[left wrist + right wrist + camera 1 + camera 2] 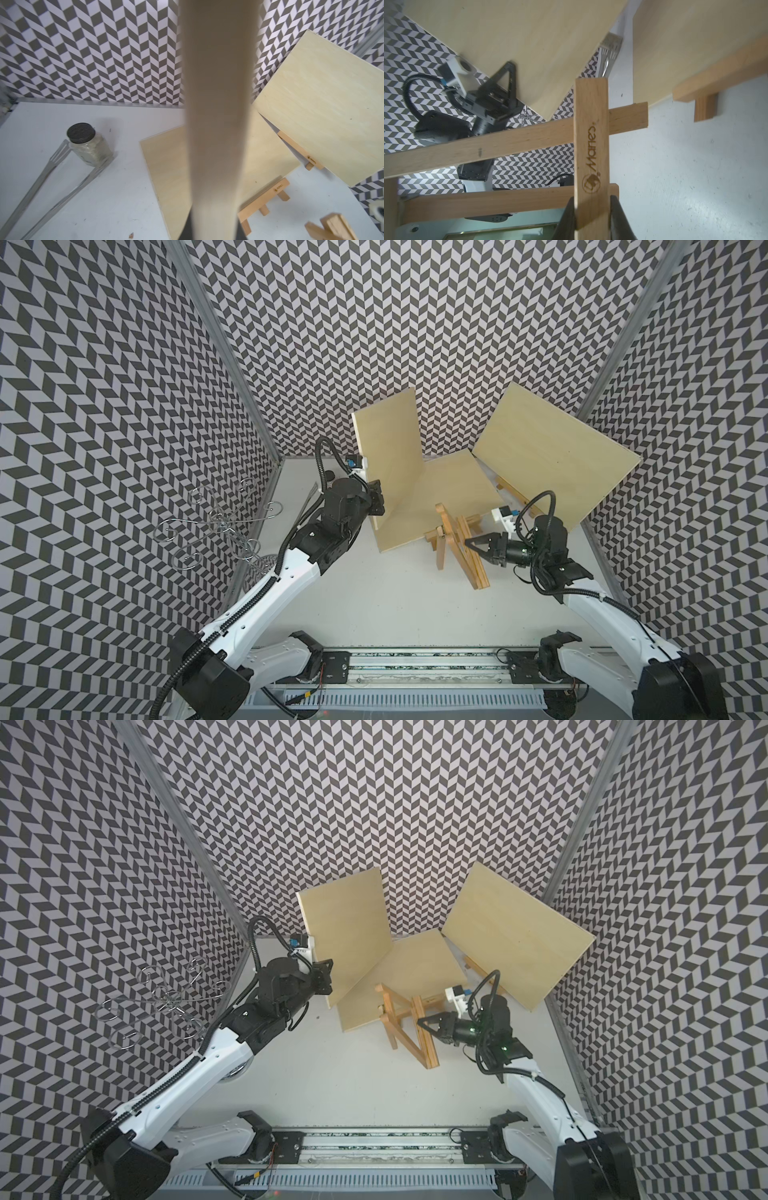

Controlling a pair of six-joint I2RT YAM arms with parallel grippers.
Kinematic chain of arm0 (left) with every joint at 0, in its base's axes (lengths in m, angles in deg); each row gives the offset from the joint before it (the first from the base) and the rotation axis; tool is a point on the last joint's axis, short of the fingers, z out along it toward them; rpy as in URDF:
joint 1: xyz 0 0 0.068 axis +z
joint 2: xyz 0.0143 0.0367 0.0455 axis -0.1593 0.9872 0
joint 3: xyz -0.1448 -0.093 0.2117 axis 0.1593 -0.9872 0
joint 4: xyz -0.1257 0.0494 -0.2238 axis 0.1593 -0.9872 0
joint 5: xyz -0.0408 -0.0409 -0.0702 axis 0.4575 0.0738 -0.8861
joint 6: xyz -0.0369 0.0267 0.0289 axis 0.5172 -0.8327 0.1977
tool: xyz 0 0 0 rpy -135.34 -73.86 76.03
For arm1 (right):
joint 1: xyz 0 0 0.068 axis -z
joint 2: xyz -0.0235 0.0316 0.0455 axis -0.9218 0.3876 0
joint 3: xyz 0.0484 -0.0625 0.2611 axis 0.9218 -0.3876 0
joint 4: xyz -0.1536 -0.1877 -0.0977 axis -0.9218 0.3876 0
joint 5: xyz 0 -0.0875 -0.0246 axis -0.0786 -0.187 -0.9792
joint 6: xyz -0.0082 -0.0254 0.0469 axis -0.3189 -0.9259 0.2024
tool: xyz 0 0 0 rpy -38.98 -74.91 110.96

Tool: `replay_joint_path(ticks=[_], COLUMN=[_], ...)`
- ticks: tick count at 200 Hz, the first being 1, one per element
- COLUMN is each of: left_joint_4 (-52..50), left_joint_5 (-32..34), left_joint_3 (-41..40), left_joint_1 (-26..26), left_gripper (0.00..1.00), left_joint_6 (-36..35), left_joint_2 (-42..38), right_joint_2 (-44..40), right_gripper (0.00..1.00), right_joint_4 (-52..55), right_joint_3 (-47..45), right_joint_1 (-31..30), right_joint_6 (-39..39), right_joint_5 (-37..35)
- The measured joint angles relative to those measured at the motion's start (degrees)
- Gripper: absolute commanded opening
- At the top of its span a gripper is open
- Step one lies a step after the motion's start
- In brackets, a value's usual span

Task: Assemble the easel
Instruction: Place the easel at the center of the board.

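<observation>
My left gripper (pixel 376 498) (pixel 214 233) is shut on the lower edge of a pale plywood board (pixel 388 448), which it holds upright above the table's back left. In the left wrist view that board (pixel 218 93) is a blurred edge-on strip. My right gripper (pixel 469 542) (pixel 591 209) is shut on a slat of a folded wooden easel frame (pixel 451 537) (pixel 591 135) that stands tilted at mid-table. A second board (pixel 461 485) lies low behind it, against a wooden ledge (pixel 264 195). A third board (pixel 552 456) leans on a standing easel (pixel 509 493) at the back right.
A glass jar with a black lid (pixel 87 143) and metal tongs (pixel 52 180) lie by the back left corner. A wire rack (pixel 220 526) stands at the left wall. Patterned walls close three sides. A rail (pixel 415 668) runs along the front.
</observation>
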Motion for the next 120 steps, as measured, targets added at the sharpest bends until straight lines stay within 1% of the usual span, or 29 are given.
replay_joint_path(ticks=[23, 47, 65, 88, 120], left_joint_4=[-0.63, -0.87, -1.11, -1.64, -2.64], left_joint_5=[1.05, 1.38, 1.62, 2.01, 2.32], left_joint_3=[0.0, 0.11, 0.17, 0.26, 1.11], left_joint_1=[0.13, 0.09, 0.07, 0.07, 0.09], left_gripper=[0.0, 0.0, 0.0, 0.0, 0.0], left_joint_6=[-0.76, -1.36, -1.9, -2.54, -3.15], left_joint_2=[0.0, -0.07, -0.17, -0.61, -1.05], right_joint_2=[6.38, 13.2, 17.64, 22.29, 27.26], right_gripper=[0.0, 0.0, 0.0, 0.0, 0.0], right_joint_4=[-3.39, -4.68, -5.2, -5.38, -8.79], right_joint_3=[-2.58, -2.64, -2.6, -1.92, 1.11], right_joint_1=[-1.05, -1.9, -2.89, -4.59, -6.8], right_joint_6=[0.79, -0.07, -2.1, -4.09, -6.45], right_joint_5=[2.73, 3.19, 3.34, 3.15, 3.17])
